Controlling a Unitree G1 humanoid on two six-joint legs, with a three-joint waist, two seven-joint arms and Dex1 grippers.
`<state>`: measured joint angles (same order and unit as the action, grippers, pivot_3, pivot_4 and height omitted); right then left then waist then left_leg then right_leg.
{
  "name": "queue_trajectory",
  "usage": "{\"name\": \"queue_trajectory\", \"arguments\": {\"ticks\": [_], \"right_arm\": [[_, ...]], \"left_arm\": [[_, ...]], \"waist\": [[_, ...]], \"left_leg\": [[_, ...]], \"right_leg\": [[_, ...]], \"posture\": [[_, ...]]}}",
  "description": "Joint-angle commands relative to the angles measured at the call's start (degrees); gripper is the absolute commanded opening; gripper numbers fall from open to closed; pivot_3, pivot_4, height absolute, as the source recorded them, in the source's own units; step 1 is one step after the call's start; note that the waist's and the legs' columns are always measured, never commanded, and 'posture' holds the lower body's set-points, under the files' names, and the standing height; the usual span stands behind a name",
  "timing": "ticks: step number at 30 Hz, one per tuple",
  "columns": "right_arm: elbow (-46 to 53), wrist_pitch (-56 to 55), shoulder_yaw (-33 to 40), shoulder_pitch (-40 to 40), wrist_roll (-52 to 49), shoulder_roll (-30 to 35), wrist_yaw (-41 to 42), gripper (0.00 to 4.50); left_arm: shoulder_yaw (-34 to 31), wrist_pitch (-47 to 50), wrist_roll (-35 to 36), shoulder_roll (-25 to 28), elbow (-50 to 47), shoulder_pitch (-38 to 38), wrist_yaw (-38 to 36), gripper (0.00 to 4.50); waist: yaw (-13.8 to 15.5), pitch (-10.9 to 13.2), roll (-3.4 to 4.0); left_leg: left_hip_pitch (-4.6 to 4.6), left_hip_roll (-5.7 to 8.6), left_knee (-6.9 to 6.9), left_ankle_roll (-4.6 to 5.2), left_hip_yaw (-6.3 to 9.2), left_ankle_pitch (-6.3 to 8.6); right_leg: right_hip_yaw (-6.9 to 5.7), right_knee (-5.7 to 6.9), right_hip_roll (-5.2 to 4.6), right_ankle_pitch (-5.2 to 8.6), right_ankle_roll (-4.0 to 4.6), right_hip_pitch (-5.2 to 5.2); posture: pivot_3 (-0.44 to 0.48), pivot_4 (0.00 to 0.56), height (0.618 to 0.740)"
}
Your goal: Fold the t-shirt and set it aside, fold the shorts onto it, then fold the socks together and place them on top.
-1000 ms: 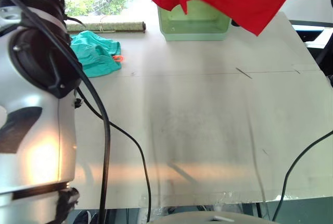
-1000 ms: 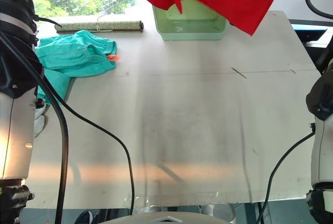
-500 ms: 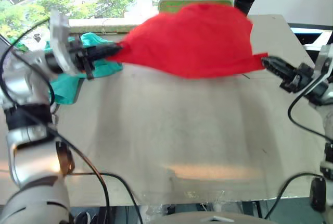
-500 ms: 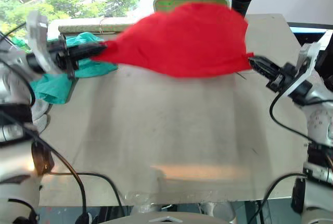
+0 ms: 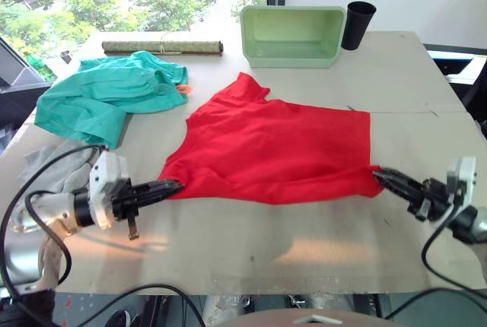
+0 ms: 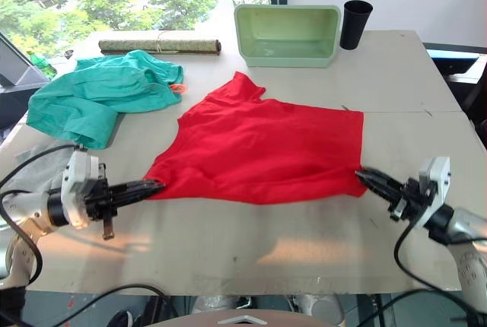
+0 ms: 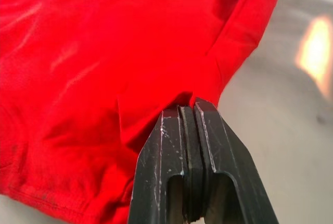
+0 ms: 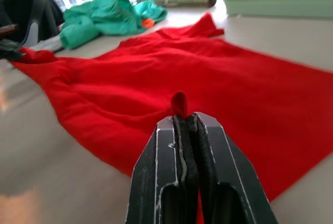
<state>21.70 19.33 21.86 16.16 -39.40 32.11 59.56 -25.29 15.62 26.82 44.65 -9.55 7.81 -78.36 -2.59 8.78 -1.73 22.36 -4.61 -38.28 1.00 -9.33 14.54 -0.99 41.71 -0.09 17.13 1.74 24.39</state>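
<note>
One t-shirt spread flat mid-table, side edge toward robot | thin, light, limp; likely slides and wrinkles, best held at hem corners | left gripper pinched shut on near shoulder end | right gripper clamped on near hem corner | shorts heaped far left, apart.

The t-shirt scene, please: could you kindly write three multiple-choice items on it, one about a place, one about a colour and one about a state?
1. Where do the shorts lie?
A. inside the green bin
B. on the table's left side
C. on the t-shirt

2. What colour is the cup beside the bin?
A. black
B. white
C. yellow

3. How is the t-shirt?
A. folded small
B. hanging in the air
C. spread flat, pinched at both near corners

Key: 1 B, left of the shirt; 2 A, dark cup; 3 C, left gripper and right gripper have their jaws shut on it.
</note>
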Motion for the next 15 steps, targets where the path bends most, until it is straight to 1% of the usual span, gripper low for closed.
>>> {"name": "queue_trajectory", "arguments": {"ticks": [1, 3, 5, 7, 11, 15], "right_arm": [[4.1, -4.3, 1.1, 6.0, -0.4, -1.2, 2.7, 0.0], [4.7, -6.6, 1.0, 9.3, -0.1, -1.9, 3.8, 0.0], [3.6, -11.9, 1.0, 13.5, 1.1, -3.2, 7.5, 0.0], [2.7, -14.9, 0.9, 15.9, 2.2, -3.8, 8.5, 0.0], [1.6, -18.1, 0.2, 19.3, 3.8, -3.7, 9.8, 0.0], [2.6, -16.6, -1.3, 23.0, 4.2, -1.8, 10.7, 0.0]], "left_arm": [[-0.3, -6.5, -2.1, 0.5, 2.4, 1.0, 0.6, 0.04], [0.3, -8.7, -2.6, 0.4, 4.0, 1.1, 1.1, 0.04], [1.8, -12.3, -4.1, -0.2, 5.8, 0.7, 2.0, 0.04], [2.9, -14.7, -4.9, -0.3, 7.0, 0.3, 2.5, 0.04], [4.8, -13.7, -3.7, 0.3, 8.4, -0.5, 2.7, 0.04], [6.1, -9.9, -1.2, 3.4, 8.2, 0.8, -1.8, 0.04]], "waist": [[0.2, 0.0, -0.01], [0.2, 0.0, -0.02], [0.2, -0.1, -0.11], [0.2, -0.1, -0.13], [0.3, -0.3, -0.32], [0.4, -0.3, -0.41]], "left_leg": [[-0.01, 0.01, 0.02, 0.0, 0.06, 0.0], [-0.19, 0.05, 0.05, 0.05, 0.12, 0.05], [-0.49, 0.07, 0.22, 0.08, 0.15, 0.18], [-0.62, 0.07, 0.33, 0.29, 0.27, 0.33], [-0.59, 0.06, 0.51, 0.29, 0.36, 0.33], [-0.57, 0.06, 0.62, 0.15, 0.42, 0.25]], "right_leg": [[-0.02, -0.04, 0.01, 0.05, -0.08, -0.04], [-0.04, -0.14, -0.01, 0.08, -0.14, -0.24], [-0.04, -0.26, -0.02, 0.09, -0.16, -0.53], [-0.18, -0.45, -0.01, 0.1, -0.17, -0.73], [-0.31, -0.78, -0.01, 0.1, -0.17, -0.82], [-0.39, -0.88, -0.01, 0.1, -0.15, -0.84]], "posture": [[0.0, 0.15, 0.735], [0.0, 0.15, 0.735], [0.0, 0.15, 0.735], [0.0, 0.15, 0.735], [0.0, 0.15, 0.735], [0.0, 0.15, 0.735]]}}
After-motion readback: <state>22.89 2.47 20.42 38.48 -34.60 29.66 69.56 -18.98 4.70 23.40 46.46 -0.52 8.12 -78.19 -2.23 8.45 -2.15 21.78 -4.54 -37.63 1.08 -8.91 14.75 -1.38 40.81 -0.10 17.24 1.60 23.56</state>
